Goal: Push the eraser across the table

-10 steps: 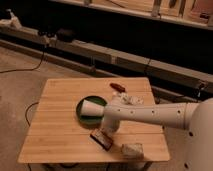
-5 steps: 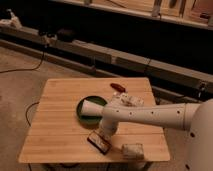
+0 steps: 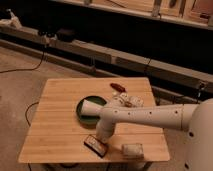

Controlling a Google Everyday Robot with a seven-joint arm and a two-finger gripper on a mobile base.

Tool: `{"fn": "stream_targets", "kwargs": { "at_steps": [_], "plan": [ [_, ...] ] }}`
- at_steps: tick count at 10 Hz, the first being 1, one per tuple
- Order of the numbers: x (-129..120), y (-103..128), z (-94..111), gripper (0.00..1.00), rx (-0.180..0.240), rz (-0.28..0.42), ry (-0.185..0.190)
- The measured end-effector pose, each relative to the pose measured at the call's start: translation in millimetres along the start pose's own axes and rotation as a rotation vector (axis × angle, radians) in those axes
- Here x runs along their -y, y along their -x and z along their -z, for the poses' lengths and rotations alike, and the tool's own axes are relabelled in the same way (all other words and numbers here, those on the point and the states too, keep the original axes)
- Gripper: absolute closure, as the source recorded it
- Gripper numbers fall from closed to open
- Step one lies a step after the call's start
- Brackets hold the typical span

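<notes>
The eraser (image 3: 95,145), a small dark block with an orange-brown edge, lies near the front edge of the light wooden table (image 3: 55,125). My white arm reaches in from the right and bends down over the table. My gripper (image 3: 103,136) is low over the table, right at the eraser's back right end, and seems to touch it. The wrist hides the gripper's tip.
A green plate (image 3: 82,114) with a white cone-shaped cup (image 3: 93,106) sits mid-table behind the gripper. A pale squarish block (image 3: 132,149) lies at the front right. A pale speckled packet (image 3: 128,100) and a small red object (image 3: 117,87) lie at the back right.
The gripper has moved slightly left and forward. The eraser has slid a little toward the table's front left.
</notes>
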Motion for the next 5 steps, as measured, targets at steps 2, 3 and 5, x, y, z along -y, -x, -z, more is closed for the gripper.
{"fn": "stream_targets", "kwargs": {
  "at_steps": [2,3,5],
  "plan": [
    [1.3,2.7,-1.3,1.0,0.017,0.006,0.004],
    [1.4,3.4,-2.0,0.98,0.021,0.009,0.008],
    [1.3,3.1,-2.5,0.96,0.018,0.012,0.011]
  ]
}}
